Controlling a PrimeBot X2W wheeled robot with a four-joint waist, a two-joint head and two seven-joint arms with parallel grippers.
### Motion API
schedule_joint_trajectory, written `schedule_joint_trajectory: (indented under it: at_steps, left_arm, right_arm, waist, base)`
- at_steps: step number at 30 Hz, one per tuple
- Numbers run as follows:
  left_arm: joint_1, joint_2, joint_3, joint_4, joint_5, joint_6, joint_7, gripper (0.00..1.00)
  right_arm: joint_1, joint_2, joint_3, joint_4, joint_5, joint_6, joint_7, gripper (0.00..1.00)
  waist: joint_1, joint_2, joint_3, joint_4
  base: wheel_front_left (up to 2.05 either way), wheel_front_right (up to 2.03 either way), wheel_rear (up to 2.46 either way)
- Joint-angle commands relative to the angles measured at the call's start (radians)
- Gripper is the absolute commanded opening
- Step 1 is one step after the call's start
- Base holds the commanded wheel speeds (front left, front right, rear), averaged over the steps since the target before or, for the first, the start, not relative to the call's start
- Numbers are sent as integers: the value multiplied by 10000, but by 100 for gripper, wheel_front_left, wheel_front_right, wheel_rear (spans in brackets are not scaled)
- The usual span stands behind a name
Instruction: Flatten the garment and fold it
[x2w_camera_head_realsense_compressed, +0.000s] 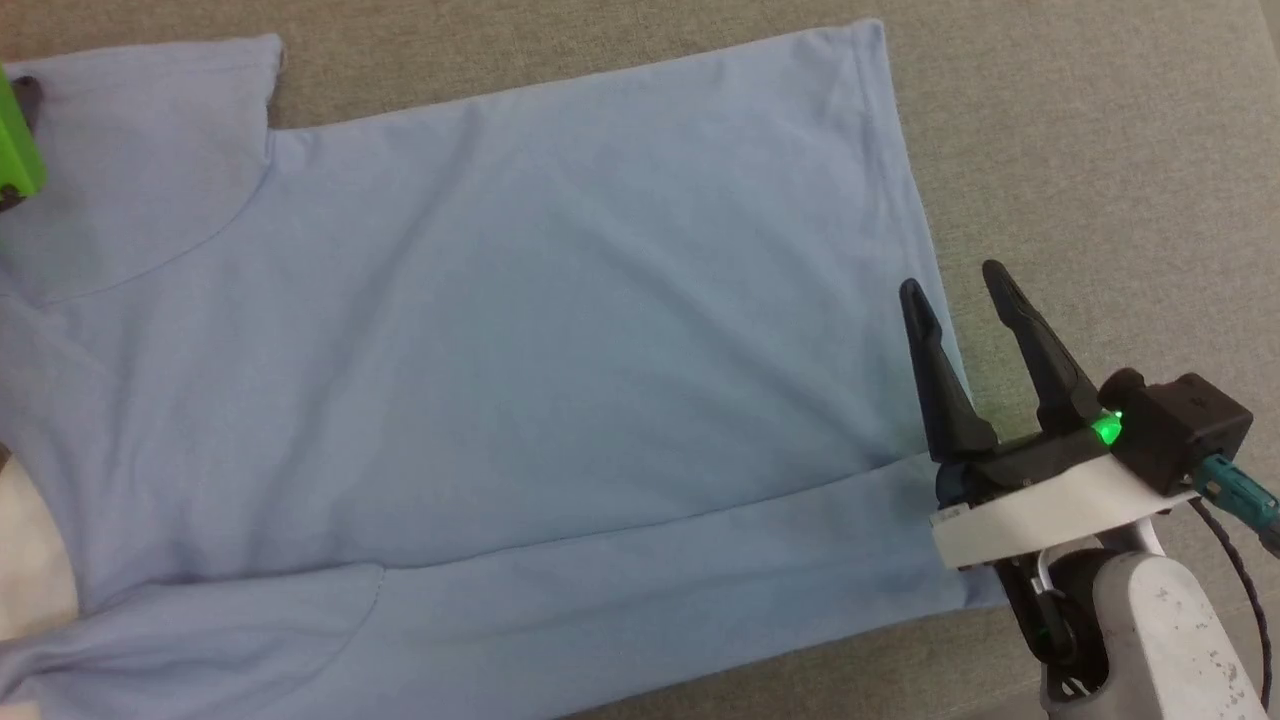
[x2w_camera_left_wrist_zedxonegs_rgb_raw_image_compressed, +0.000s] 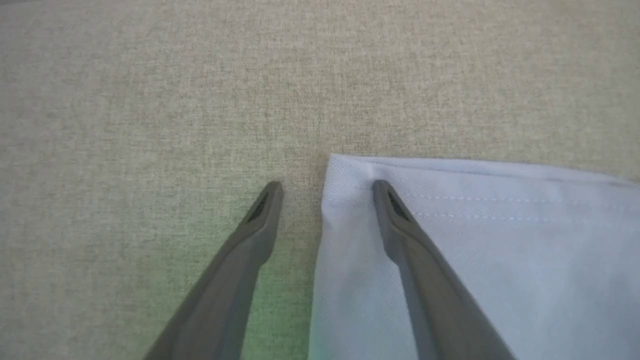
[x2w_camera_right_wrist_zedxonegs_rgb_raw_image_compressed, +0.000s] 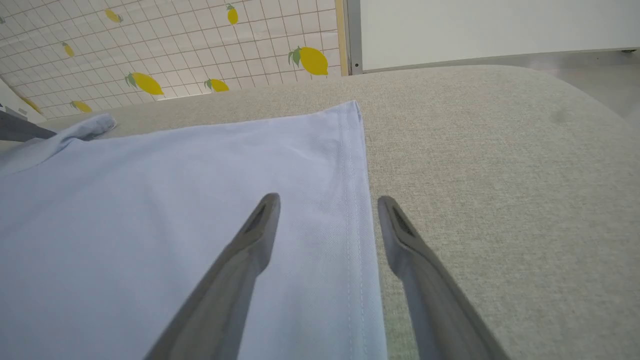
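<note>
The shirt (x2w_camera_head_realsense_compressed: 560, 300) is lying spread across the cushion (x2w_camera_head_realsense_compressed: 1100, 150), back up as far as I can judge. Its hem (x2w_camera_head_realsense_compressed: 900, 180) is facing the cushion's right edge, and a strip along the near edge is lying doubled over the body.

The right gripper (x2w_camera_head_realsense_compressed: 953, 280) is hanging open over the hem near the cushion's front right, gripping nothing. In the right wrist view its fingers are straddling the stitched edge, one finger (x2w_camera_right_wrist_zedxonegs_rgb_raw_image_compressed: 250, 235) over cloth and the other over bare cushion. The left gripper (x2w_camera_left_wrist_zedxonegs_rgb_raw_image_compressed: 327, 186) is also spread wide and empty, straddling a stitched corner (x2w_camera_left_wrist_zedxonegs_rgb_raw_image_compressed: 350, 175) that is probably a sleeve cuff.

**What could go wrong**
- **Missed pinch:** if the jaws are closing from this height, the knit is likely sliding out, or only the top layer is getting caught where the strip is doubled. The fold would then peel open.
- **Snagging the cushion:** the outer fingers are sitting over woven upholstery on both sides. Pressing down hard risks nipping cushion cloth along with the shirt.
- **Uneven pull:** the grippers are working at well-separated spots. One lifting or dragging ahead of the other is likely twisting the soft fabric and putting back the wrinkles.
- **Dragging off the edge:** the hem is lying near the cushion's right edge, so an outward tug risks carrying it over.
</note>
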Motion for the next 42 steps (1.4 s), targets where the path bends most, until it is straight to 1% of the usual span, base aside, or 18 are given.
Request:
schedule_joint_trajectory:
  at_steps: [1, 6, 8, 10, 12, 14, 19, 23, 25, 28, 29, 31, 33, 34, 36, 38, 42]
  left_arm:
    - [214, 24, -178, -6, -153, 2, 278, 0]
    - [274, 107, -150, -550, -145, -119, 28, 0]
    - [227, 168, -160, -682, -49, -222, -195, 0]
    - [140, 198, -197, -790, 89, -367, -508, 0]
    - [52, 127, -227, -789, 127, -464, -718, 0]
    - [-64, 54, -267, -781, 158, -556, -867, 0]
    - [-391, -136, -403, -731, 227, -740, -1072, 0]
    - [-612, -319, -528, -689, 250, -875, -1185, 0]
    - [-690, -403, -581, -641, 247, -937, -1237, 0]
    - [-786, -472, -642, -577, 243, -1043, -1311, 0]
    - [-811, -490, -658, -559, 239, -1077, -1338, 0]
    - [-881, -528, -678, -549, 252, -1181, -1505, 0]
    - [-991, -544, -694, -543, 339, -1298, -1787, 0]
    - [-1055, -547, -699, -547, 409, -1367, -1990, 0]
    - [-1208, -564, -703, -535, 605, -1530, -2582, 0]
    - [-1354, -613, -690, -440, 828, -1647, -3283, 0]
    - [-1501, -768, -722, -20, 1154, -1879, -4560, 0]
  right_arm:
    - [-230, 38, 36, 31, 103, -13, -20, 100]
    - [-862, -231, 128, -52, -39, -13, 184, 100]
    - [-1440, -308, 55, -85, -95, -13, 456, 100]
    - [-2167, -374, -31, 11, -198, -13, 1012, 100]
    - [-3043, -358, -155, 239, -175, -13, 1697, 100]
    - [-3986, -318, -273, 716, -162, -13, 2592, 100]
    - [-6068, 8, -964, 2595, -330, -13, 5276, 100]
    - [-7085, 128, -1258, 3830, -929, -13, 7207, 100]
    - [-7357, 154, -1244, 4243, -1215, -13, 8000, 100]
    - [-7623, 173, -1209, 4637, -1538, -13, 8880, 100]
    - [-7675, 178, -1238, 4733, -1581, -13, 9131, 93]
    - [-7775, 189, -1276, 4887, -1724, -13, 9718, 26]
    - [-7886, 192, -1287, 4818, -1831, -13, 9828, 2]
    - [-7930, 194, -1310, 4776, -1865, -13, 9771, 0]
    - [-8011, 189, -1335, 4665, -1983, -13, 9484, 0]
    - [-8061, 183, -1407, 4561, -2089, -13, 8973, 0]
    - [-8102, 159, -1453, 4508, -2145, -13, 7605, 0]
  waist:
    - [-1, -1, 63, -14]
    - [-1, -1, 90, 50]
    - [-1, -1, 101, 63]
    - [-1, -1, 116, 104]
    - [-1, -1, 146, 177]
    - [-1, -1, 202, 254]
    - [-1, -1, 384, 500]
    - [-1, -1, 521, 722]
    - [-1, -1, 568, 804]
    - [-1, -1, 631, 879]
    - [-1, -1, 646, 896]
    - [-1, -1, 679, 931]
    - [-1, -1, 711, 953]
    - [-1, -1, 719, 959]
    - [-1, -1, 726, 969]
    - [-1, -1, 697, 992]
    - [-1, -1, 511, 1060]
  base:
    - [0, 0, 0]
    - [0, 0, 0]
    - [0, 0, 0]
    - [0, 0, 0]
    - [0, 0, 0]
    - [0, 0, 0]
    - [0, 0, 0]
    - [0, 0, 0]
    - [0, 0, 0]
    - [0, 0, 0]
    - [0, 0, 0]
    - [0, 0, 0]
    - [0, 0, 0]
    - [0, 0, 0]
    - [0, 0, 0]
    - [0, 0, 0]
    - [0, 0, 0]
